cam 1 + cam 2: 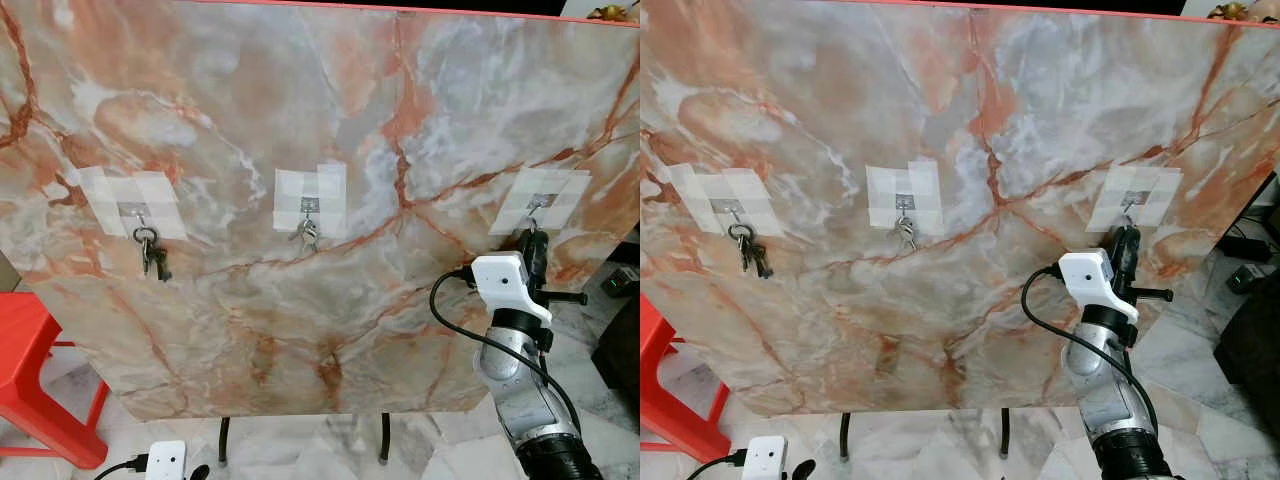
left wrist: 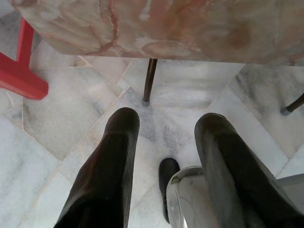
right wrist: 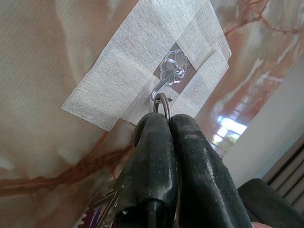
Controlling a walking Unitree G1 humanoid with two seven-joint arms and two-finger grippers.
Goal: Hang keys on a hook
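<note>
One silver key ring [image 3: 162, 102], pinched by right tool [image 3: 167, 124]

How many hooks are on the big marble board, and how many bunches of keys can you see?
Hooks: 3 (left hook, middle hook, right hook)
Key bunches: 3 (left keys, middle keys, key ring pinched by right gripper)
Total: 6
</note>
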